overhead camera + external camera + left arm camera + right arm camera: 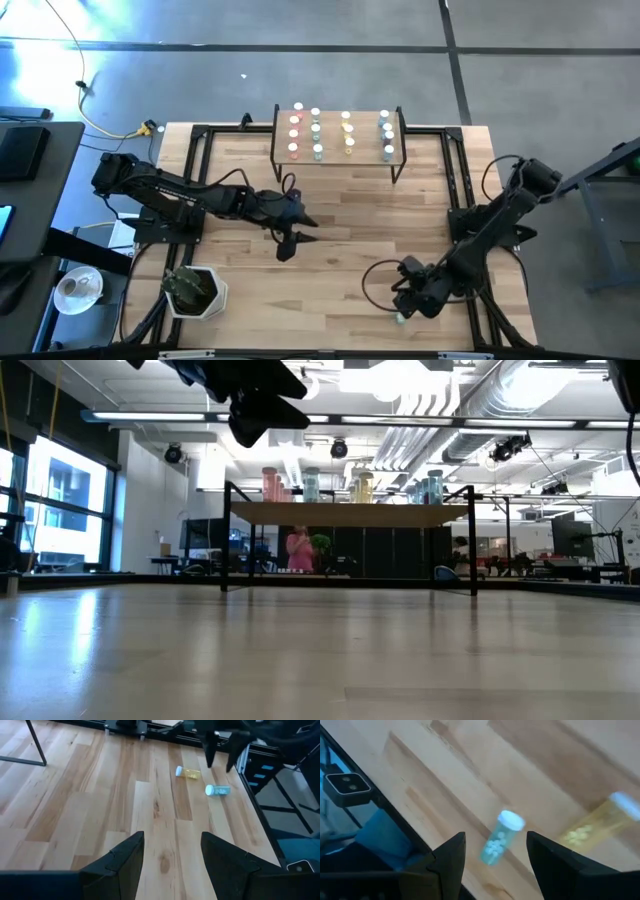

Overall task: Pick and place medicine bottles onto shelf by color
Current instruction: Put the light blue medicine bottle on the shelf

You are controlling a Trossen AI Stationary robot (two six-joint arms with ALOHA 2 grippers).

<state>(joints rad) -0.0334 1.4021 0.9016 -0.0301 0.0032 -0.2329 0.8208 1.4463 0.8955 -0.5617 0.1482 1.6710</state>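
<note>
- Two bottles lying on their sides on the tabletop (125, 800) near its right front corner: yellow bottle (188, 772), blue-green bottle (218, 790)
- Right gripper (495, 850) lowered just over the blue-green one, fingers spread, nothing held
- Left gripper (171, 851) mid-table, raised, jaws apart and empty
- Remaining bottles (341, 132) upright in colour columns on the shelf (278, 133) at the far edge

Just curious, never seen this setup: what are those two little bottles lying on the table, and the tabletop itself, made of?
The blue-grey bottle and yellow bottle look like clear tinted plastic, since pills show through their walls; both have matte white caps. The tabletop looks like light wood planks, with visible grain, knots and seams, in a smooth low-sheen finish.
</note>
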